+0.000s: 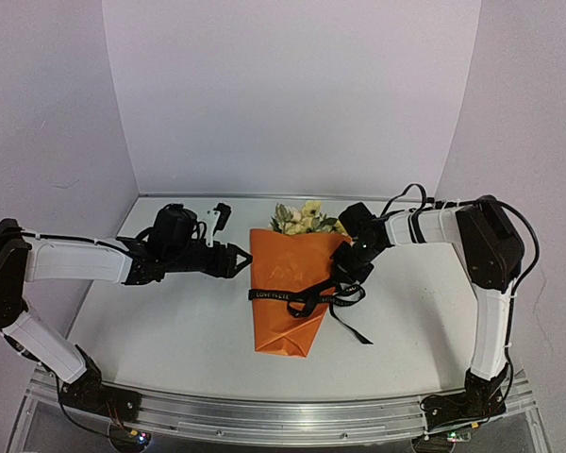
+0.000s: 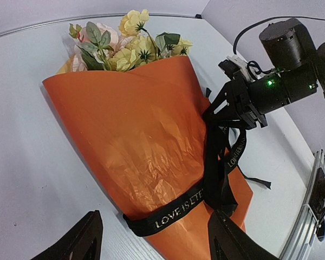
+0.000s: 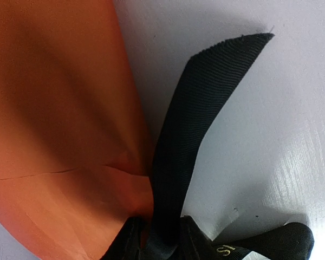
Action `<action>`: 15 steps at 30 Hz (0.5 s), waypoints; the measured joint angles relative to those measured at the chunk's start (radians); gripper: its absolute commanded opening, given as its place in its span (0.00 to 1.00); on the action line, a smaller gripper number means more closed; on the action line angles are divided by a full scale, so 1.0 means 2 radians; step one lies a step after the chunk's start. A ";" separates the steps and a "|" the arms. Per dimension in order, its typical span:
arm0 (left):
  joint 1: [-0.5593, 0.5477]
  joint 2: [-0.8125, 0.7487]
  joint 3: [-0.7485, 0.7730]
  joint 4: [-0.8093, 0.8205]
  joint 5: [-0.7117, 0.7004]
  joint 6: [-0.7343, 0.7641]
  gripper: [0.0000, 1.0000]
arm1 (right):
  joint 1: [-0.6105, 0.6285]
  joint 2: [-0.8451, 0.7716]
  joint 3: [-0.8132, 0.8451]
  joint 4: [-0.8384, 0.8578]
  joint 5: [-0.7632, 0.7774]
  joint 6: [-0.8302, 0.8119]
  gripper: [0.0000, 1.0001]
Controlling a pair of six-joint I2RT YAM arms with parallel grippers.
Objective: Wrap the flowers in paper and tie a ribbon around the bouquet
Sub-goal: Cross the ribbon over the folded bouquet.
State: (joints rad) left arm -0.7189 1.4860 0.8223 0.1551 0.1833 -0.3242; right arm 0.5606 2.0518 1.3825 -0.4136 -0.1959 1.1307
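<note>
The left gripper [image 1: 242, 260] hangs released beside the bouquet [image 1: 288, 264], while the right gripper [image 1: 343, 276] meets its ribbon [image 1: 270, 295], grip impossible to tell.

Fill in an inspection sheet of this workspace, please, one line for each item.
Surface: white table, bare around the work.
Job's things: bouquet lying flat, flowers at its far end; ribbon around it, knotted on the right, tails loose.
Clutter: nothing seen.
Grippers: left gripper open, empty, beside the bouquet; right gripper at the knot, grip cannot be told.
Cables: black cable loops over the right arm.
Surroundings: white walls on three sides; metal rail at the near edge.
</note>
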 measured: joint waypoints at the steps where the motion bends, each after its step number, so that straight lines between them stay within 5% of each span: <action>1: 0.000 0.000 0.000 0.000 0.000 0.001 0.67 | 0.000 0.000 -0.002 0.003 0.000 0.000 0.24; 15: 0.000 0.014 0.009 -0.031 -0.002 0.036 0.64 | 0.000 -0.030 -0.012 0.014 -0.002 -0.006 0.23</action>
State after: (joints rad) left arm -0.7189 1.5150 0.8398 0.0925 0.1799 -0.2520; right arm 0.5606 1.9923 1.3579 -0.3847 -0.1993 1.1195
